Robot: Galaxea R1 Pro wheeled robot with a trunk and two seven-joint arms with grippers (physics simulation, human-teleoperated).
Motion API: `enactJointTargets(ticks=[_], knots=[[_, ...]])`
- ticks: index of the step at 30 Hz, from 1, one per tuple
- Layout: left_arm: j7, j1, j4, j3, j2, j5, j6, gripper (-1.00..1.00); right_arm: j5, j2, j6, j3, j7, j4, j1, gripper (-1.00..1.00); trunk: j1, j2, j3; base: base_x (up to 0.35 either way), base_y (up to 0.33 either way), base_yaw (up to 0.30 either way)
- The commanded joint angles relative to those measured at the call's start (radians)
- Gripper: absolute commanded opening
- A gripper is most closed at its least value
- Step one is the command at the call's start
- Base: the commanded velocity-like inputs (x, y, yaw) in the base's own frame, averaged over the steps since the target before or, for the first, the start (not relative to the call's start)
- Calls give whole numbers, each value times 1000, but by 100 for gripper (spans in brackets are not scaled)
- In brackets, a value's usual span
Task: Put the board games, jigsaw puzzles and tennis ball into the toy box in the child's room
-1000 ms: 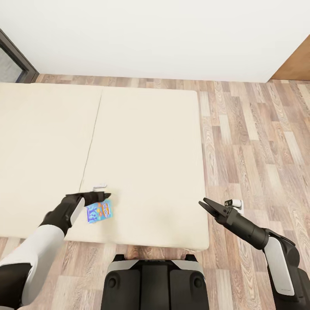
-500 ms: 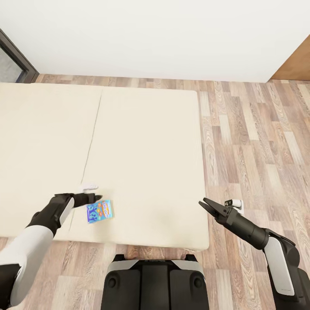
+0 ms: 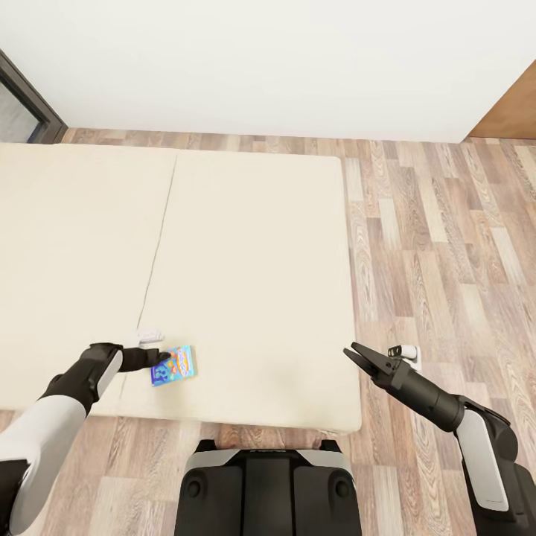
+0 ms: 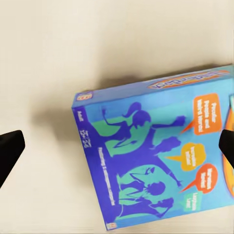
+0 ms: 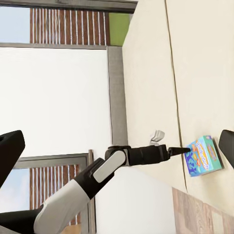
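Note:
A small blue board game (image 3: 173, 365) lies flat on the beige bed (image 3: 253, 246), near the front edge beside the seam between the two mattress halves. My left gripper (image 3: 162, 356) is low at the game's left edge, pointing at it. In the left wrist view the blue board game (image 4: 146, 156) lies between and beyond the spread fingertips (image 4: 9, 148), so this gripper is open and holds nothing. My right gripper (image 3: 353, 351) hangs open and empty by the bed's front right corner. The right wrist view looks across at the left gripper (image 5: 180, 151) beside the game (image 5: 204, 156).
Wood-plank floor (image 3: 447, 246) runs along the bed's right side and behind it. A white wall (image 3: 268, 67) closes the back, with a dark window frame (image 3: 26, 100) at far left and a brown wooden panel (image 3: 514, 112) at far right. My base (image 3: 268, 484) stands against the bed's front.
My left arm has drawn back toward me and to the left, bringing the gripper from the game's far edge down to its left side. The board game and the right arm stayed put.

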Motion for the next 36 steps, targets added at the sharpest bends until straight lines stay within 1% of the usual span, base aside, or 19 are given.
enactJointTargets(ticks=[1, 11, 14, 18, 22, 26, 36], knots=[[1, 0, 0, 2, -1, 9, 8, 100, 2, 0, 3, -1, 4, 0, 0, 100, 1, -1, -1, 0, 0, 0], [-2, 0, 9, 1, -7, 8, 6, 100, 4, 0, 3, -1, 4, 2, 0, 100, 1, -1, -1, 0, 0, 0], [-6, 0, 9, 1, -12, 8, 5, 100, 3, -1, 4, -1, 4, 2, 0, 100, 1, -1, -1, 0, 0, 0], [-30, 0, 10, 1, -17, 9, 5, 100, 3, -1, 3, -1, 4, 2, 0, 100, 1, -1, -1, 0, 0, 0], [-71, 0, 11, 1, -19, 9, 3, 100, 4, 0, 4, -1, 4, 2, 0, 100, 1, -1, -1, 0, 0, 0], [-83, 0, 11, 1, -19, 8, 1, 100, 4, 0, 3, -1, 4, 2, 0, 100, 1, -1, -1, 0, 0, 0], [-84, 0, 11, 1, -19, 7, -8, 100, 4, 0, 3, -1, 4, 2, 0, 100, 1, -1, -1, 0, 0, 0]])
